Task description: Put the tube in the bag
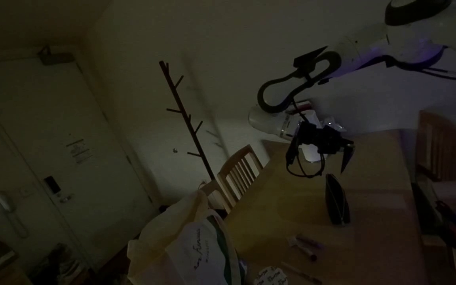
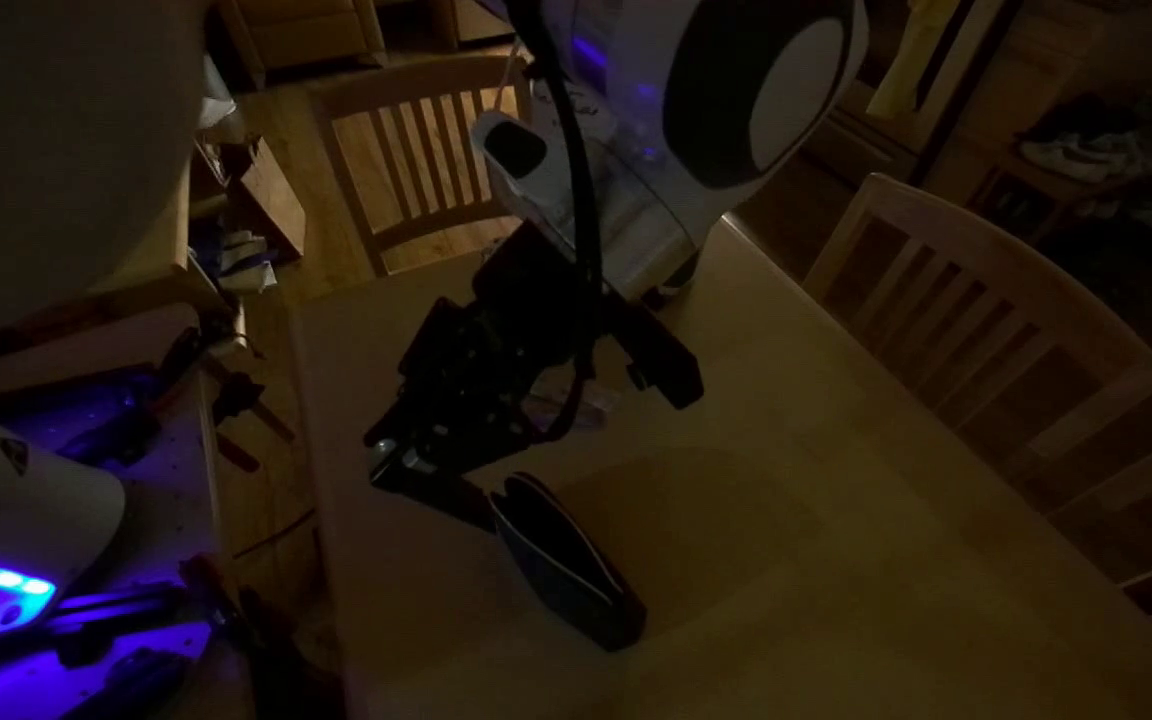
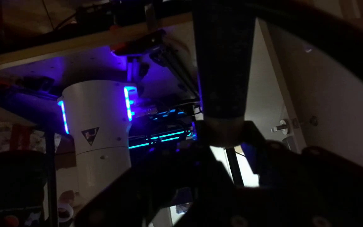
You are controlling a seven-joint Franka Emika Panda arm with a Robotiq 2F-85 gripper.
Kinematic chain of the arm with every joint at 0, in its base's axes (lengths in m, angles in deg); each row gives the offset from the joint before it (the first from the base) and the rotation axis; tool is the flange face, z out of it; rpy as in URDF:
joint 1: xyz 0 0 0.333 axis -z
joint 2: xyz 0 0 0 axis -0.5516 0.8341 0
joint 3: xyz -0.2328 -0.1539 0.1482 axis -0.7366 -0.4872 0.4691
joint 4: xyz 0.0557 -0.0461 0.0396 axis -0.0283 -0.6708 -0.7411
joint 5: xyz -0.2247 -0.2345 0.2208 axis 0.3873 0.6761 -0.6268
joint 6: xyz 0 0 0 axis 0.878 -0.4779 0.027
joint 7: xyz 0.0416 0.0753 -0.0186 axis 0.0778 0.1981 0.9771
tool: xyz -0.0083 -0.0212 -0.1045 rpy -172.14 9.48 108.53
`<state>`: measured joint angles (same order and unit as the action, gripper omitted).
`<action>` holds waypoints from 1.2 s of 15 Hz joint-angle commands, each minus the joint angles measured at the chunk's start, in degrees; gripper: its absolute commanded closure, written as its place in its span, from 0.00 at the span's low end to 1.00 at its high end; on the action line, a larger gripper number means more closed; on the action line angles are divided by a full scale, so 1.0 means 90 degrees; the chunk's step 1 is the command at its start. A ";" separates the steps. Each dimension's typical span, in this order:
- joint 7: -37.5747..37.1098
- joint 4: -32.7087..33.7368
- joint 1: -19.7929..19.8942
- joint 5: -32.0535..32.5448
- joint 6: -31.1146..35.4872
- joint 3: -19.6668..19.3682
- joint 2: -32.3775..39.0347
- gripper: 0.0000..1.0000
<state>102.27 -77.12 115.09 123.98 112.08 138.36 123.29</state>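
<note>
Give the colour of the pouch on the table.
The pouch looks black, or nearly so, in dim light; best seen in an exterior view.

Dimly lit, the pale wall (image 1: 133,87) takes the shadow (image 1: 207,111) of a dark coat stand (image 1: 181,107) near a closed door (image 1: 42,118); slatted wooden chairs (image 2: 1021,275) stand by a wooden table (image 2: 886,540); floorboards (image 2: 326,240) show beyond it.

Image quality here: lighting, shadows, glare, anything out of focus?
All three views are dim; in an exterior view the coat rack throws a shadow on the wall; in an exterior view the base lights glare blue; in the wrist view the hand and most of the tube are nearly black near a bright patch, and a curved strip at upper right looks blurred.
</note>
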 commanded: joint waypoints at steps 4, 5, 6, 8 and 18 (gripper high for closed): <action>0.0001 0.0143 0.0066 0.1259 -0.0419 0.0699 0.1476 0.92; 0.0001 0.0161 0.0051 0.1404 -0.0462 0.0736 0.1660 0.92; 0.0001 0.0176 0.0040 0.1514 -0.0526 0.0762 0.1828 0.92; 0.0001 0.0136 0.0075 0.1762 -0.0615 0.0869 0.2158 0.92; 0.0001 -0.0531 0.0155 0.2060 -0.0345 0.1053 0.2591 0.47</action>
<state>102.27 -79.85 115.16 144.35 107.79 146.48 146.61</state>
